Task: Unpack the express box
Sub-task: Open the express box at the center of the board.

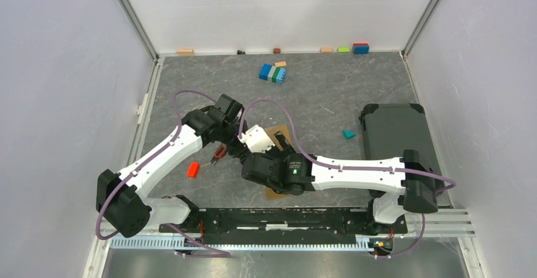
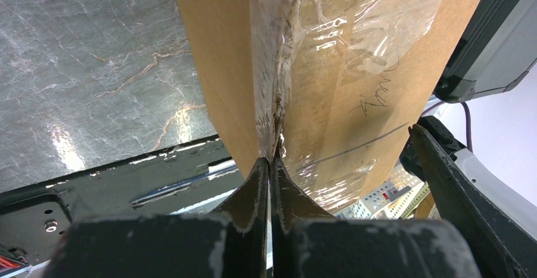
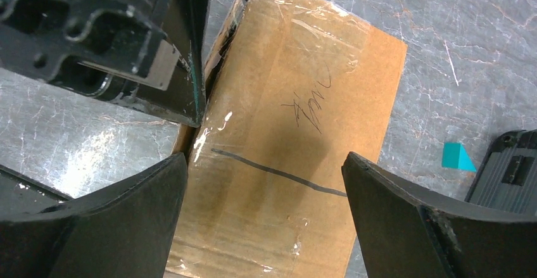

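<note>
Broadly, a grey marbled table (image 1: 329,94) fills the space between white walls, with a black case (image 1: 392,132) lying flat at its right side. The cardboard box (image 3: 291,164) sits near the middle of the table, toward the front, mostly hidden under the two arms in the top view. It is brown, wrapped in clear tape (image 2: 316,44), and bears a handwritten scrawl and a dark pen line on its upper face.

The right gripper (image 3: 265,161) hangs over that face with its fingers spread wide, one above each long edge of the box and gripping nothing. The left gripper (image 2: 271,161) has its fingers pressed together, their tips right at the taped seam on the box's edge; whether any tape is caught between them cannot be made out.

Well away at the far side lies a cluster of blue and green blocks (image 1: 273,73). A red block (image 1: 193,170) lies beside the left arm, and a small teal wedge (image 1: 348,134) rests just beside the case.
</note>
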You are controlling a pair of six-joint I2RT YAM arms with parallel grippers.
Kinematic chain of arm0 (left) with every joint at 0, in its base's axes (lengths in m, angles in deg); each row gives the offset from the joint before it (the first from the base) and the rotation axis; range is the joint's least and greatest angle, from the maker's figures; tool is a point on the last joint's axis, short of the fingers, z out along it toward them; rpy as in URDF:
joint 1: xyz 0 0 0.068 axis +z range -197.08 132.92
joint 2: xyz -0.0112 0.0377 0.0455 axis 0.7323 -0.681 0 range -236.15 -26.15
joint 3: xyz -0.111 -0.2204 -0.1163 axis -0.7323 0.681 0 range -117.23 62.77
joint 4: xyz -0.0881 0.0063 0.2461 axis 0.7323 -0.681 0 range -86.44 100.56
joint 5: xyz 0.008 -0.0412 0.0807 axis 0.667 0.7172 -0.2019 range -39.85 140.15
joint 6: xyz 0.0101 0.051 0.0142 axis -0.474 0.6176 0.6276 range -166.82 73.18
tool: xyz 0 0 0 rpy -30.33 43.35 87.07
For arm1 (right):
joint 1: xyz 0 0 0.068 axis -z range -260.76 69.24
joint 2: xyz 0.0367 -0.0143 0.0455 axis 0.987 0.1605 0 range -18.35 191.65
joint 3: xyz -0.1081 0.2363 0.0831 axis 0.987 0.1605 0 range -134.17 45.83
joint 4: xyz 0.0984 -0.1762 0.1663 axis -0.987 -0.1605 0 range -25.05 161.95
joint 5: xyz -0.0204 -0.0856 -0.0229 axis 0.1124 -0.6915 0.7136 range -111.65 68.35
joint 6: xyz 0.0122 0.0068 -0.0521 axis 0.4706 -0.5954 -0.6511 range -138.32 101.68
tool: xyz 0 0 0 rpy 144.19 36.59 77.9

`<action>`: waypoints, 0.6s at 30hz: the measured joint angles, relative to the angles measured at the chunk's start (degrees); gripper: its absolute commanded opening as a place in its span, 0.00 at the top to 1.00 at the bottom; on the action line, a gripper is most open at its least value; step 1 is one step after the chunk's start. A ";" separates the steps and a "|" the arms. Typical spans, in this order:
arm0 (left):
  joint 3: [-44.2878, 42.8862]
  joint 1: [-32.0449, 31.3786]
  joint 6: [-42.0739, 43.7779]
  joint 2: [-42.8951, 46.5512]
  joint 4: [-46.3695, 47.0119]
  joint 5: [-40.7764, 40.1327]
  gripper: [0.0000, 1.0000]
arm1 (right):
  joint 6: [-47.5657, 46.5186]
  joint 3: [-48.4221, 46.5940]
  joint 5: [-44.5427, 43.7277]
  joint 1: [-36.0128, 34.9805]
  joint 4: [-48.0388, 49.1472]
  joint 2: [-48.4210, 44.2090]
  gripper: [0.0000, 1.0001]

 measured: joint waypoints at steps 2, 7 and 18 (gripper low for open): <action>0.00 0.00 0.00 -0.02 0.00 0.00 0.98 | -0.35 0.07 0.50 0.00 0.26 -0.22 0.02; 0.00 -0.13 0.00 -0.11 -0.17 0.26 0.98 | -0.90 0.92 2.14 0.35 0.96 -1.09 0.02; -0.02 -0.26 0.00 -0.28 -0.09 0.20 0.98 | 1.81 -1.64 -0.37 0.07 -3.23 1.33 0.08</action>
